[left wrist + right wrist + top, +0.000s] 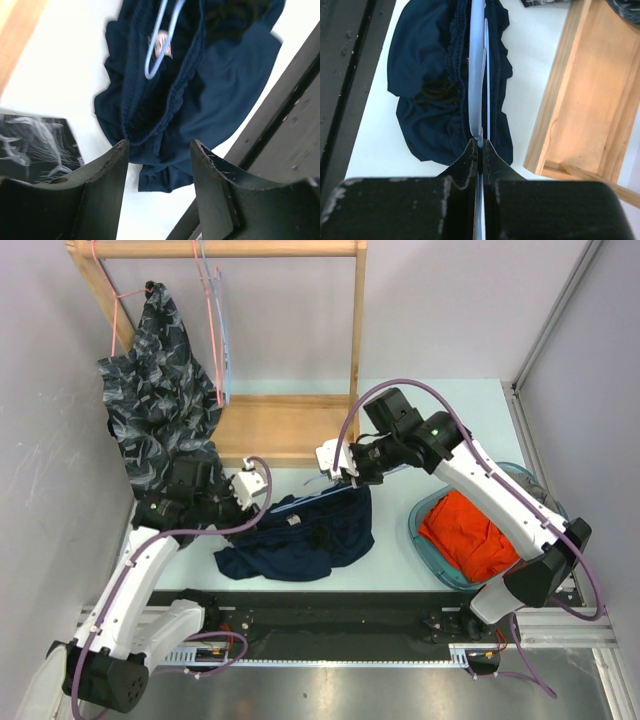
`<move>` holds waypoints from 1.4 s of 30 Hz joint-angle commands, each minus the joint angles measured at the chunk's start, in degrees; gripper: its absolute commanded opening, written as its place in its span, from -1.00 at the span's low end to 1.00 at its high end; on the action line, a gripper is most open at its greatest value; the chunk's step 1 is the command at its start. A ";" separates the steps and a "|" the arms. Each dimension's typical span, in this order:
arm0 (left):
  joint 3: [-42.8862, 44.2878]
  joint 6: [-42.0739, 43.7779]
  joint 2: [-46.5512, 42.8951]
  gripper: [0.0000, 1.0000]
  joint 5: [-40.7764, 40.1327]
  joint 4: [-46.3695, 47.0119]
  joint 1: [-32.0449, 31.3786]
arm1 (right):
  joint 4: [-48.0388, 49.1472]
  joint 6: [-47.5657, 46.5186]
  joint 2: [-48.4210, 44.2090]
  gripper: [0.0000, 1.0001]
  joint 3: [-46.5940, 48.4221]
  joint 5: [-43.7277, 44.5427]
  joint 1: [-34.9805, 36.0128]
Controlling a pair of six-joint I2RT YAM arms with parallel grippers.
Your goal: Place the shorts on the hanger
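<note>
The shorts [300, 538] lie in a soft heap on the bench [461, 407]. The wooden rack [290, 428] stands just behind the shorts. The shorts stretch from side to side. Their stretchy waistband [167, 102] is on the far side of the shorts, the side by the rack.

The right gripper [337, 478] is at the right end of the shorts, up by the waistband. Its two fingers are pressed together on the thin blue hanger [479, 85], pinching it. The hanger runs the same way as the waistband, along the far side of the shorts. The rounded end of its arm rests on the blue cloth next to the little white label [161, 46]. I cannot tell if the hanger is inside the shorts or only on top of them.

The left gripper [157, 150] is at the left end of the shorts, also by the waistband. Its fingers are spread apart and hold nothing. The waistband is right in front of it and a little lower down.

I think the next move belongs to the left gripper, because it is free and close. It would need to go forward and down, grab the waistband, and pull it along the hanger.
</note>
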 commanded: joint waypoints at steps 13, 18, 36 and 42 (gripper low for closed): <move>-15.37 17.19 3.34 0.16 -3.89 19.54 1.06 | 1.53 -0.22 4.23 -1.00 -0.52 -3.48 0.96; -16.34 18.79 4.13 0.18 -3.80 19.80 1.06 | 1.62 -0.57 4.58 -1.00 -1.23 -4.19 1.13; -13.27 24.15 4.22 -0.97 -0.38 12.34 1.15 | 6.80 4.61 7.49 -1.00 -1.58 -5.77 2.10; -8.44 22.22 2.64 -1.00 1.56 10.23 1.15 | 10.06 6.90 8.98 -1.00 -0.09 -6.82 3.76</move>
